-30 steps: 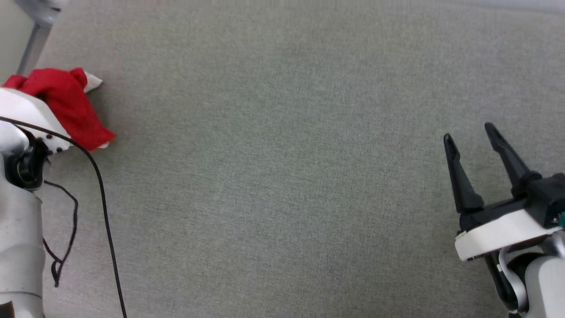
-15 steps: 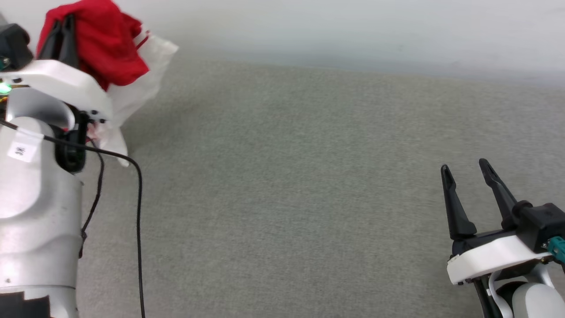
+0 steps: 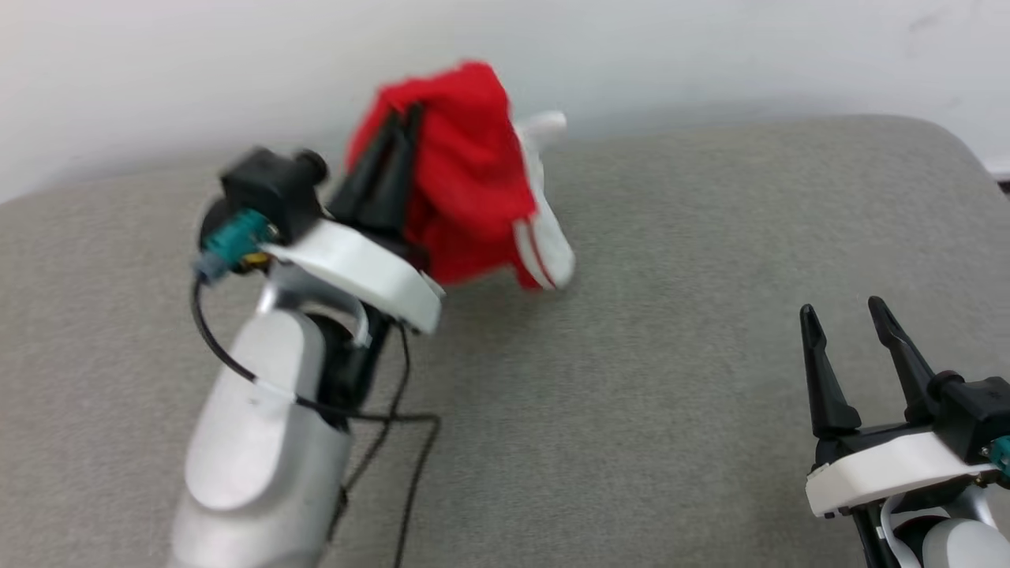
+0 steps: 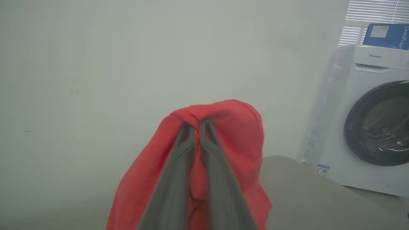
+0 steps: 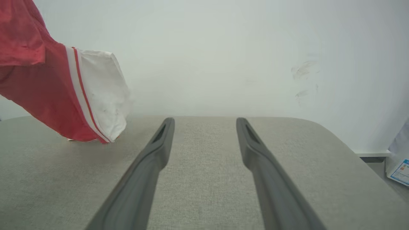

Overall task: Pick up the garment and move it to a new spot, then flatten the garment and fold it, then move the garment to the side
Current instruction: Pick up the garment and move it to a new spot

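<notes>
The left gripper [image 3: 401,118] is clamped on a bunched fold of the red jersey T-shirt [image 3: 473,189], which is held hanging over the grey padded surface [image 3: 671,394]. The spread, empty right gripper [image 3: 843,312] is well apart on its right.

Silver forearm [image 3: 252,450], white wrist plate [image 3: 359,272], black cable [image 3: 387,416], dark end effector [image 3: 840,308]

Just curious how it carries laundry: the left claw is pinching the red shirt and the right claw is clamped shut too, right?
Not quite: the right claw stands open and empty, as the right wrist view shows. The left claw does pinch the red shirt.
</notes>
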Available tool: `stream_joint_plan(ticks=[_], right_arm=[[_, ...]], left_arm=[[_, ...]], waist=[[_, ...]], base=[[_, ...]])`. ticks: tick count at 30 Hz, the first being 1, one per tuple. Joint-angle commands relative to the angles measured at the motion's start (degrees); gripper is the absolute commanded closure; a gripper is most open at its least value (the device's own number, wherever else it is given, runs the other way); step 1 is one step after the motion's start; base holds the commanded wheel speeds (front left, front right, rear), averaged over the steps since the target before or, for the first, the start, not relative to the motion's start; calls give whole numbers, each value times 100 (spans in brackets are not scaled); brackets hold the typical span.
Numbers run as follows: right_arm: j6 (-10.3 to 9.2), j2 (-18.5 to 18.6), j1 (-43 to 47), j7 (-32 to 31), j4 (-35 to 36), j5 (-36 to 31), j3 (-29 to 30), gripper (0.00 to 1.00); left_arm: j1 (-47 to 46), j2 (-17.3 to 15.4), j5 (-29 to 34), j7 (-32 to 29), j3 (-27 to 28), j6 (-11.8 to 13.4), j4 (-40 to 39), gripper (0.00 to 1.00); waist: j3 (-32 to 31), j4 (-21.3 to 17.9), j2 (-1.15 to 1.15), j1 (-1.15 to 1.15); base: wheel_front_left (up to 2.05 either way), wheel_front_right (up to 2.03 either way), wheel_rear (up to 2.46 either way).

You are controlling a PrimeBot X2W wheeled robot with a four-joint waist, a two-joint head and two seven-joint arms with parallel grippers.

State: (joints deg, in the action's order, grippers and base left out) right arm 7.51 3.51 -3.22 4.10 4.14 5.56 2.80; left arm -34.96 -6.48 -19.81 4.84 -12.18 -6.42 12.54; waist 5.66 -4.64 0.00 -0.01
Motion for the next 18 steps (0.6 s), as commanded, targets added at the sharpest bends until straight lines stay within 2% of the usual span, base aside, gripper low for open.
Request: stream_joint_plan(ticks=[1, 6, 10, 18], right_arm=[[-4, -34, 13, 46, 21, 70, 24, 0], [-3, -55, -79, 108, -7, 110, 6, 0], [-3, -61, -143, 183, -61, 167, 17, 0], [-3, -66, -278, 283, -185, 205, -43, 0]], left_arm=[[321, 62, -59, -54, -154, -4, -155, 100], [1155, 232, -283, -281, -679, 1, -269, 100], [1752, 259, -261, -505, -1074, 33, -83, 100], [2396, 201, -220, -623, -1339, 108, 334, 100]], waist=[[192, -383, 0, 1], [470, -646, 0, 1], [645, -689, 0, 1], [816, -639, 0, 1]], base=[[0, 0, 0], [0, 0, 0], [0, 0, 0], [0, 0, 0]])
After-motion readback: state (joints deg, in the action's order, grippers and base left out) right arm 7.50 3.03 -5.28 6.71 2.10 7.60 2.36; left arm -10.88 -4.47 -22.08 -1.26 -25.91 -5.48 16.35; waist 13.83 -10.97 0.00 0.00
